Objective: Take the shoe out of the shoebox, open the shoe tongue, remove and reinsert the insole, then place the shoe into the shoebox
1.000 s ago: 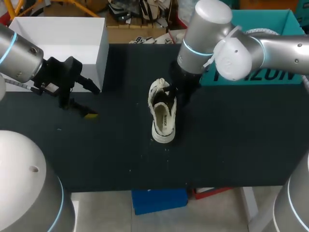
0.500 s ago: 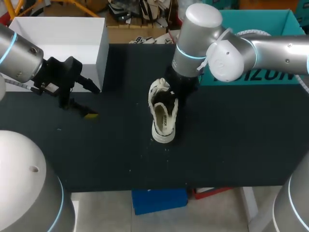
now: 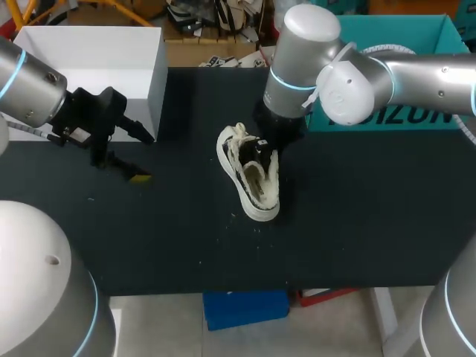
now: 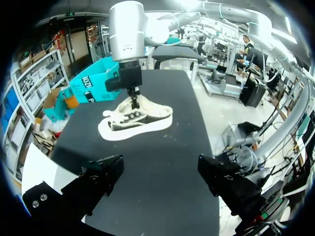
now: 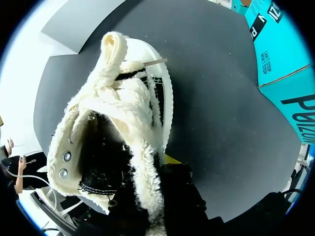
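Black table [image 3: 372, 208] | left jaws wide | right jaws pinch shoe [image 5: 120, 105] collar (seen from wrist only)

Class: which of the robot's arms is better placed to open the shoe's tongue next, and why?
Right. The right gripper is down at the opening of the shoe, against its fleecy edge. The left gripper hangs open near the white box, well apart from the shoe.
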Robot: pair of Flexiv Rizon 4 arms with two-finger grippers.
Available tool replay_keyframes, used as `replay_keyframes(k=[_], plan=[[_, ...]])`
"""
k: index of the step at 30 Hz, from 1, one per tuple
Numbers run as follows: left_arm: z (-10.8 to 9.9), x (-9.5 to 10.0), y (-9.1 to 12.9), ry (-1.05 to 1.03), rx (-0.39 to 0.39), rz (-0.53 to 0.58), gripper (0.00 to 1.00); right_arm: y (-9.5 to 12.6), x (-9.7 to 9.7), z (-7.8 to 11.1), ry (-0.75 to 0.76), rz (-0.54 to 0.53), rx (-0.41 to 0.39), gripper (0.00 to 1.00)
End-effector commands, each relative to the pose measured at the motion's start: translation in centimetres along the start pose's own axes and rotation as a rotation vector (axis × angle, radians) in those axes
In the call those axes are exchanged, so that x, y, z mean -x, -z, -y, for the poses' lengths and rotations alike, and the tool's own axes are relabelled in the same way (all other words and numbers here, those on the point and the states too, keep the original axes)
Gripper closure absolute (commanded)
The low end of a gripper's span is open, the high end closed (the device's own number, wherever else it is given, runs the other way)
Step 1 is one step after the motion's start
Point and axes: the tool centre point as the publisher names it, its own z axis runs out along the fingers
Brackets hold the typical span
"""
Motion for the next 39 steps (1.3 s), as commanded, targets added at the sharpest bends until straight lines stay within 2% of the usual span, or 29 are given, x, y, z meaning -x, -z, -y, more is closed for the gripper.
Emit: replay_keyframes(k=[1, 6, 8, 16, 22, 24, 25, 27, 29, 30, 32, 34, 39], plan=[[0.0, -0.1, -0.1, -0.001, 0.001, 0.003, 0.0, -0.1, -0.1, -0.1, 0.0, 0.0, -0.002, 1.0], [0.0, -0.1, -0.1, -0.001, 0.001, 0.003, 0.0, -0.1, -0.1, -0.1, 0.0, 0.0, -0.002, 1.0], [0.0, -0.1, -0.1, -0.001, 0.001, 0.003, 0.0, 0.6, -0.6, 0.0, 0.037, 0.01, -0.006, 1.0], [0.0, -0.1, -0.1, -0.001, 0.001, 0.003, 0.0, 7.3, -0.6, 0.0, 0.147, 0.043, 0.01, 1.0], [0.0, -0.1, -0.1, -0.001, 0.001, 0.003, 0.0, 13.0, -0.2, 0.0, 0.471, 0.099, 0.023, 1.0], [0.0, -0.1, -0.1, -0.001, 0.001, 0.003, 0.0, 14.7, -0.2, 0.1, 0.628, 0.114, 0.024, 1.0], [0.0, -0.1, -0.1, -0.001, 0.001, 0.003, 0.0, 15.5, -0.2, 0.2, 0.752, 0.157, 0.01, 1.0], [0.0, -0.1, -0.1, -0.001, 0.001, 0.003, 0.0, 17.0, -0.4, 0.4, 0.886, 0.141, 0.006, 1.0], [0.0, -0.1, -0.1, -0.001, 0.001, 0.003, 0.0, 18.1, -0.4, 0.7, 1.117, 0.23, -0.031, 1.0], [0.0, -0.1, -0.1, -0.001, 0.001, 0.003, 0.0, 18.6, -0.5, 0.7, 1.153, 0.2, -0.019, 1.0], [0.0, -0.1, -0.1, -0.001, 0.001, 0.003, 0.0, 19.4, -0.5, 0.9, 1.393, 0.3, -0.051, 1.0], [0.0, -0.1, -0.1, -0.001, 0.001, 0.003, 0.0, 20.0, -0.3, 0.8, 1.492, 0.331, -0.034, 1.0], [0.0, -0.1, -0.1, -0.001, 0.001, 0.003, 0.0, 20.0, -0.3, 0.8, 1.492, 0.331, -0.034, 1.0]])
